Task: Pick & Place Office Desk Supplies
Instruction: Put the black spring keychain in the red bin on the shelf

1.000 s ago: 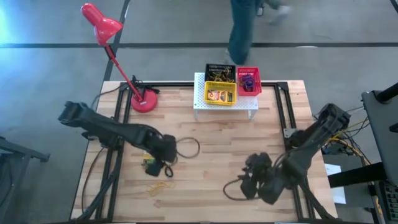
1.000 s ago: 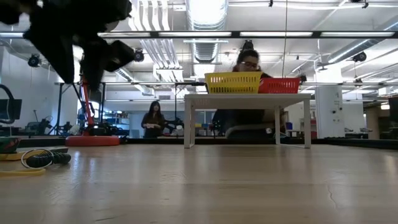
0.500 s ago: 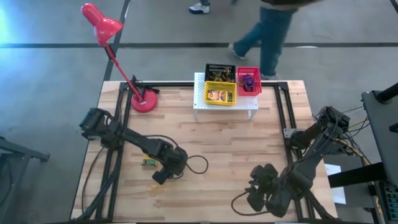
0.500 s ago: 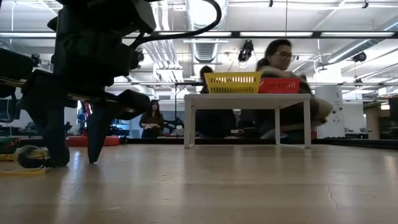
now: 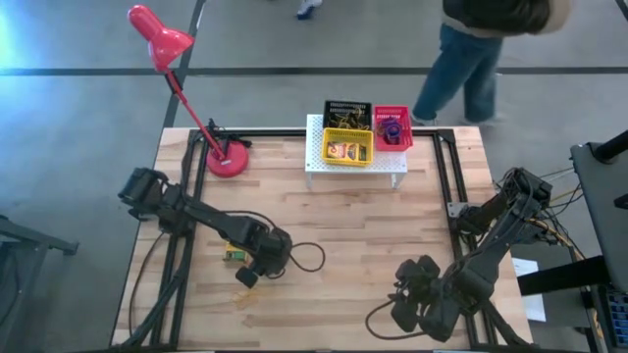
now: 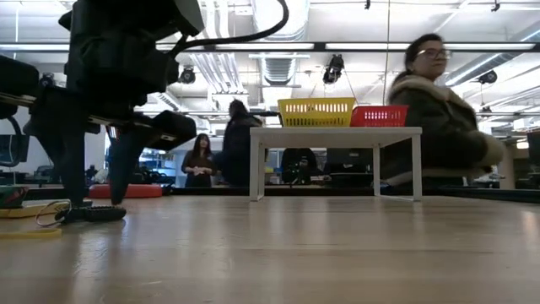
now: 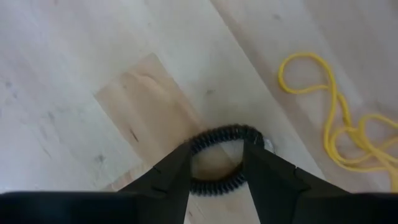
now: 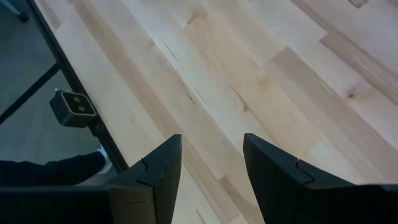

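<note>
A: What changed in the last second?

B: The left tool (image 5: 247,277) has come down from above the tabletop (image 5: 363,235) to its surface. Its fingers (image 7: 166,180) are spread and straddle a black ring (image 7: 221,160): one finger at each side, the loop between them. Nothing is pinched.

A: And the rest of the supplies?

B: The yellow rubber bands (image 7: 339,130) lie just beyond the tool's fingertips, apart from the ring. A small card box (image 5: 234,256) sits close behind the tool, towards the arm's base. The yellow tray (image 5: 347,148), red tray (image 5: 392,127) and black tray (image 5: 346,113) stand on the white stand (image 5: 355,166), well ahead of the tool.

A: The right arm?

B: The right tool (image 8: 208,180) has pulled back to the tabletop's near corner, fingers spread, holding nothing.

A: Meaning for the task?

B: Judged from this, the grasp is set up. Closing on the ring appears to be the next step, then carrying it to a tray.
</note>
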`<state>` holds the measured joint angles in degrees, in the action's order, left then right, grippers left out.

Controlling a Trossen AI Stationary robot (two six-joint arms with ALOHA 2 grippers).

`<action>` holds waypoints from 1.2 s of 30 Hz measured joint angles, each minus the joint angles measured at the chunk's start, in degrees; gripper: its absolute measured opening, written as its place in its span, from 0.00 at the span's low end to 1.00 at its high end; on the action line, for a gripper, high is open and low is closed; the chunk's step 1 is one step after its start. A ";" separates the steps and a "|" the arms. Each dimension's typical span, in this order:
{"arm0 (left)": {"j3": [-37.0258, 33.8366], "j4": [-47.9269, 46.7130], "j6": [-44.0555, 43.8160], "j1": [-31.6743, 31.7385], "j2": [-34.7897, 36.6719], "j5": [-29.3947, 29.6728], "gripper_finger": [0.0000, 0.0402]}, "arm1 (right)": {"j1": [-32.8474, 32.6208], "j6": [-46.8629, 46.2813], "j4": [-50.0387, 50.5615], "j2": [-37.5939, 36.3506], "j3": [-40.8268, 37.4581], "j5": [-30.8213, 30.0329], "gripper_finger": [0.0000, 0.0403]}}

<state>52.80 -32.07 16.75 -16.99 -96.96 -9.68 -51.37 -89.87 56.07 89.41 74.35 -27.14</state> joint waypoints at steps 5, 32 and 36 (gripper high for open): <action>-0.47 -1.59 -0.20 0.04 0.28 -0.11 0.36 | 0.00 -1.52 0.12 0.00 0.00 -0.21 0.41; -2.99 2.74 -1.42 0.12 5.94 -0.65 0.01 | 0.02 -6.18 0.25 0.00 0.00 -2.03 0.41; -1.77 3.74 -5.96 0.55 7.86 -2.33 0.00 | 0.02 -6.18 0.18 0.00 0.00 -3.24 0.41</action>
<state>51.03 -28.34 10.80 -16.45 -89.10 -12.01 -51.35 -96.05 56.25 89.41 74.35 -30.38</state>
